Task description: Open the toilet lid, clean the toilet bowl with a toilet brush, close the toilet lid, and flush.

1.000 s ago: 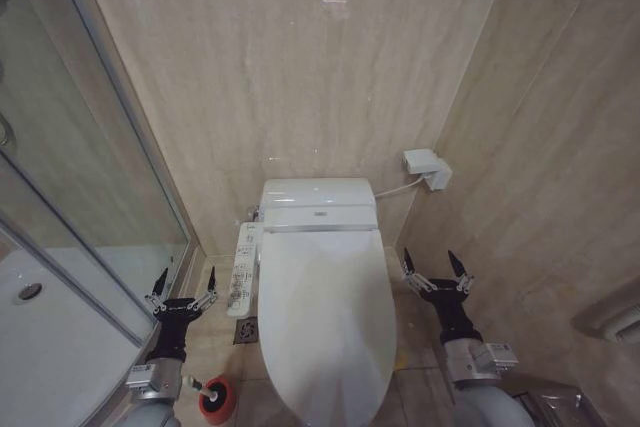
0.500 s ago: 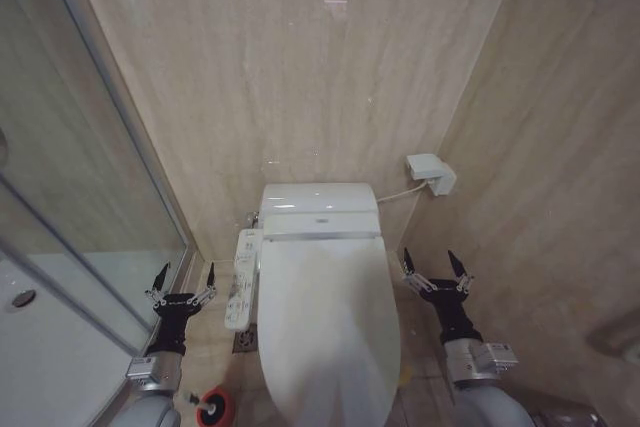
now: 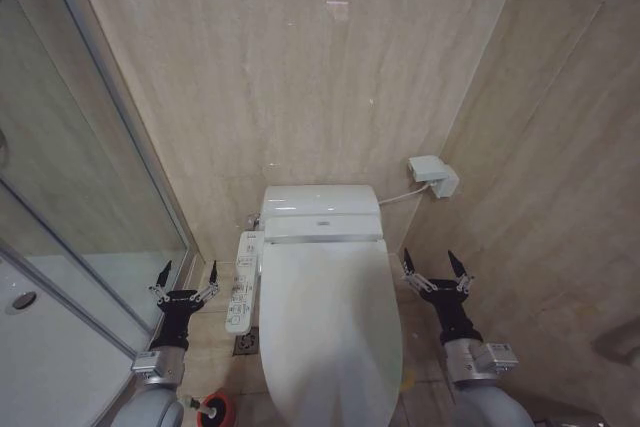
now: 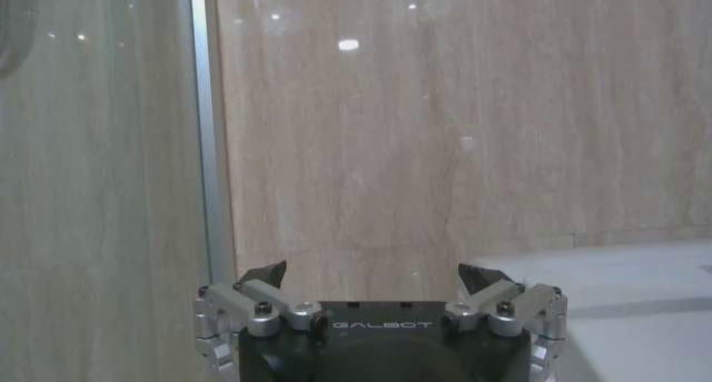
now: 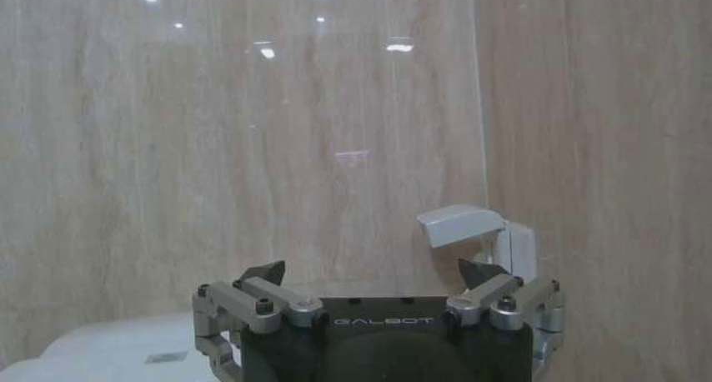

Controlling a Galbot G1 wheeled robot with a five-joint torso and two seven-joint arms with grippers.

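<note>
The toilet lid [image 3: 328, 332] is shut down flat over the toilet bowl, which is hidden beneath it. The white tank [image 3: 320, 211] stands behind it against the wall. My left gripper [image 3: 188, 274] hangs open to the left of the toilet, beside the side control panel [image 3: 243, 282]. My right gripper [image 3: 435, 262] is held open to the right of the lid, empty. The red holder of the toilet brush [image 3: 214, 409] stands on the floor at the lower left, near my left arm. The left gripper [image 4: 373, 274] faces the wall, with the tank [image 4: 623, 299] beside it.
A glass shower screen [image 3: 70, 177] and white shower tray [image 3: 45, 347] fill the left side. A white wall box [image 3: 432, 174] with a cable sits right of the tank, also seen as the wall box [image 5: 478, 232]. A floor drain [image 3: 245, 343] lies beside the toilet. Tiled walls close in behind and on the right.
I have moved forward a little, so the toilet and brush holder sit lower in view. The left gripper shows slightly farther right; both grippers stay open and empty.
</note>
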